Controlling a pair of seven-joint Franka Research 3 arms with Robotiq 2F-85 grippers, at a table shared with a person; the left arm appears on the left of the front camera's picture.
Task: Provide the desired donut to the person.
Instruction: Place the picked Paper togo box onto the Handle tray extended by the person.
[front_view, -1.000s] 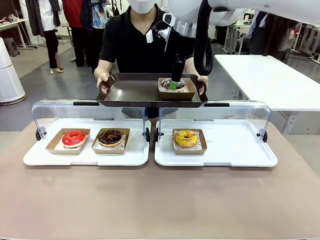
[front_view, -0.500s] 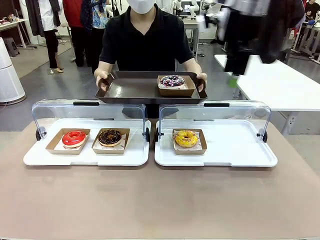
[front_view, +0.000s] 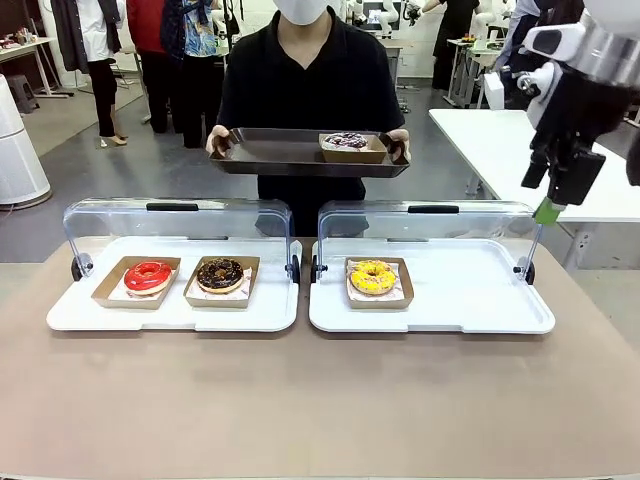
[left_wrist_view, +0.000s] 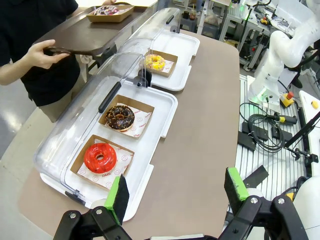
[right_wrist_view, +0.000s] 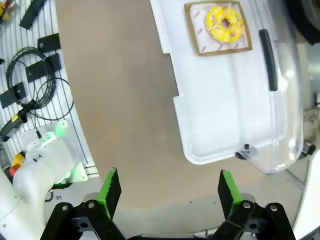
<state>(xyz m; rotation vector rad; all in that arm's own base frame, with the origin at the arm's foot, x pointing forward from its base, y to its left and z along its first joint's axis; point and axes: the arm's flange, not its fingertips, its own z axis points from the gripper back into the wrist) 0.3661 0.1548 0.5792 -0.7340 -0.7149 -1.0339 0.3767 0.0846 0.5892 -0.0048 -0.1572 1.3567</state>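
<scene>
The person stands at the far side and holds a dark tray with both hands. On it sits a dark purple-glazed donut in a brown box, also visible as the donut in the left wrist view. My right gripper hangs open and empty at the far right, above the right display case's end. In its own view the right gripper has nothing between its green pads. My left gripper is open too, high over the table's left end.
Two white display trays with raised clear lids stand side by side. The left one holds a red donut and a chocolate donut; the right one holds a yellow donut. Bare brown table lies in front.
My right arm has pulled off the person's tray and swung to the far right, leaving the donut box there. The person has lifted the tray and drawn it back.
</scene>
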